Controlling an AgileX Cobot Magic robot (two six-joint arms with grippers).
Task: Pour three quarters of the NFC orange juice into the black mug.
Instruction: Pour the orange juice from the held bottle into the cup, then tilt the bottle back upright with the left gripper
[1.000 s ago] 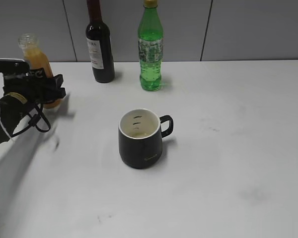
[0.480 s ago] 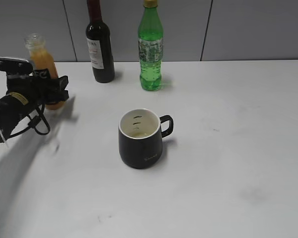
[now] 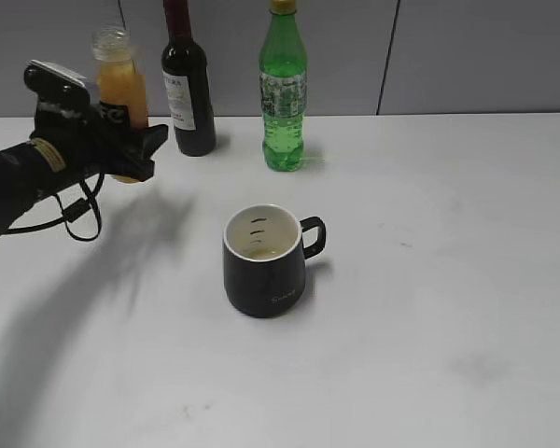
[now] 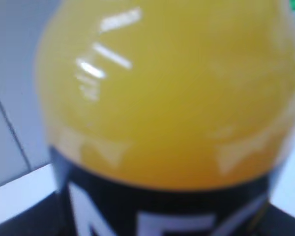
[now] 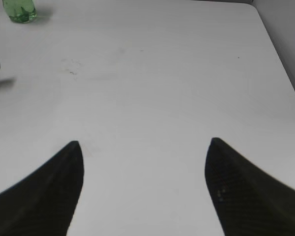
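NFC orange juice off the table, upright, at the far left, orange liquid up to the clear open neck; dark label with white letters along the bottom of the left wrist view. Clamped around the label band by the left gripper, arm reaching in from the left edge. Shadow of bottle and arm across the white table below. Black mug near the table's middle, well apart from the bottle, upright, handle to the right, white inside with a little pale liquid at the bottom. Dark wine bottle just beside the juice at the back, green soda bottle further right, both upright against the grey wall. Right gripper spread wide over bare table, nothing between the two dark fingers; base of the green bottle at that view's top left.
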